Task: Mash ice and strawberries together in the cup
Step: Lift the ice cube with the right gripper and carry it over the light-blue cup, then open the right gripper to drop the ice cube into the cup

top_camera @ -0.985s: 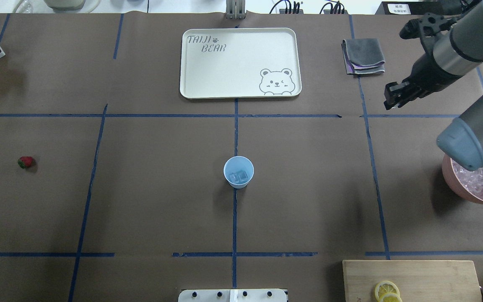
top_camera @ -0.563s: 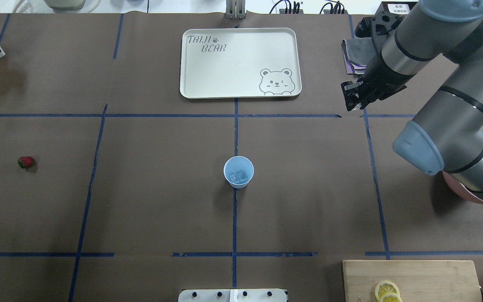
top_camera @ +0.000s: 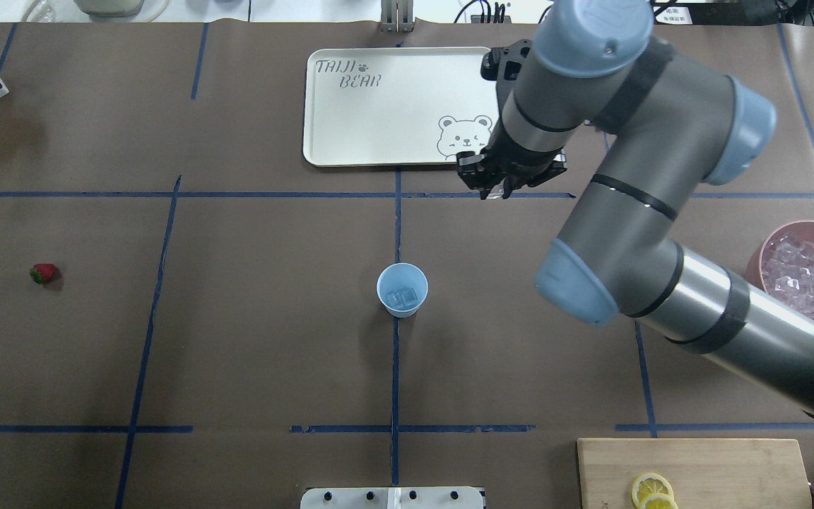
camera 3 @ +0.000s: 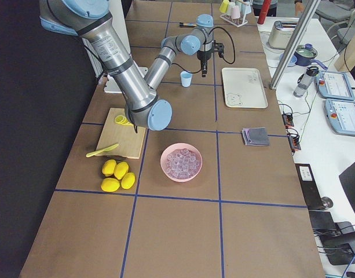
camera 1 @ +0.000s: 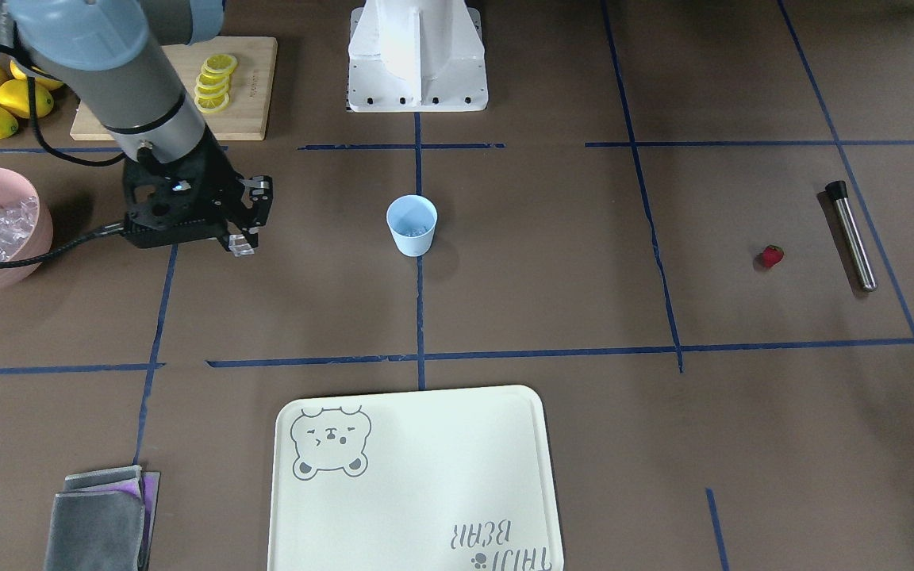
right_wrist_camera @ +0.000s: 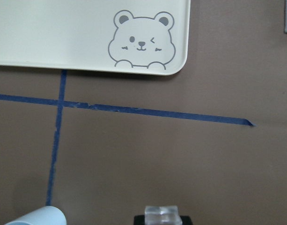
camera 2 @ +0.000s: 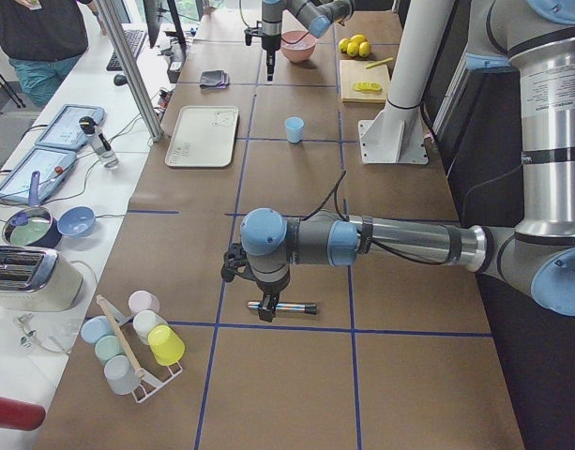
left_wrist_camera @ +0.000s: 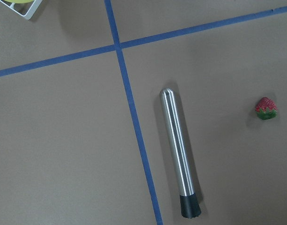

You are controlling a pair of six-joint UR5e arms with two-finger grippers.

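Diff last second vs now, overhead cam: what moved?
The right pincer swept left across the overhead view, from just below the grey cloth to the bear corner of the tray. It is now shut on an ice cube. The pink bowl, earlier covered by the arm, shows again. The cup, its ice, the strawberry and the tray stayed put.

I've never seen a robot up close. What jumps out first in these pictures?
A big grey arm reaches in from the robot's right, its right gripper pinching one ice cube. In the middle stands a blue cup with ice in it. A pink bowl heaped with ice sits far right, and a red strawberry far left.
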